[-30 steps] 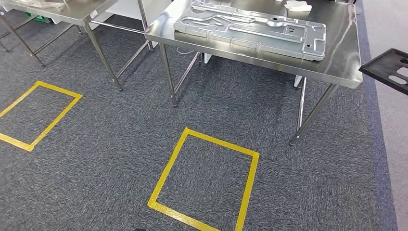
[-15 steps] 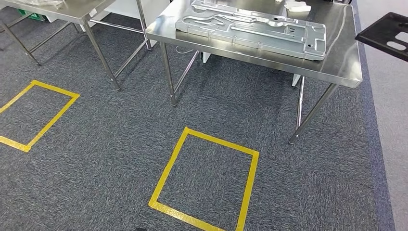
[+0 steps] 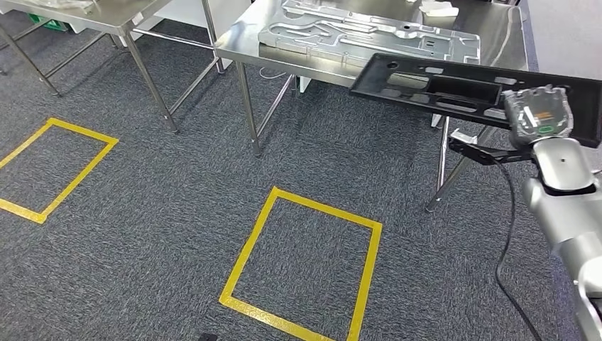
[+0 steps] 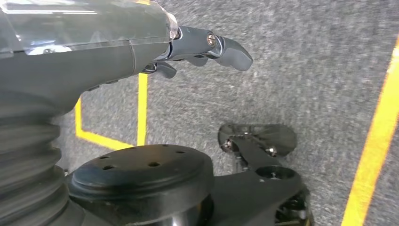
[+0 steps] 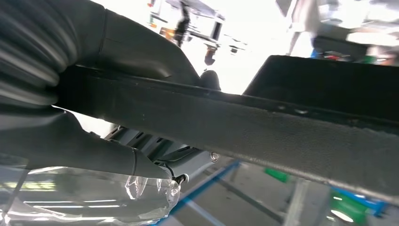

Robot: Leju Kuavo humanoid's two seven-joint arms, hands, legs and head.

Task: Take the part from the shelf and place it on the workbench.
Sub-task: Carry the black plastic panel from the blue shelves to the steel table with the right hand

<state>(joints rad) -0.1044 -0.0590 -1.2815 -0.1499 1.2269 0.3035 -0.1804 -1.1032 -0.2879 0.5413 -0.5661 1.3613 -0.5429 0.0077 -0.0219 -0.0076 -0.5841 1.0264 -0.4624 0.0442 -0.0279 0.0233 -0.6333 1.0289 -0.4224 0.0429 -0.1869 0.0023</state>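
Observation:
The part (image 3: 440, 82) is a long flat black panel with several cut-outs. It hangs level in front of the steel workbench (image 3: 238, 44), above the bench's near right corner. My right hand (image 3: 531, 121) grips its right end, fingers (image 3: 474, 147) over the top. In the right wrist view the part's black edge (image 5: 263, 122) runs across my right hand (image 5: 108, 141), which is wrapped around it. My left hand (image 4: 202, 44) hangs over the carpet with nothing in it, fingers stretched out.
A large silver machined plate (image 3: 334, 32) covers much of the workbench, with a white item (image 3: 439, 8) behind it. A second steel table (image 3: 106, 21) stands at the far left. Yellow tape squares (image 3: 248, 256) mark the grey carpet.
The black part has swung in from the right edge toward the left, across the workbench's front. My right arm and hand have come into the head view with it.

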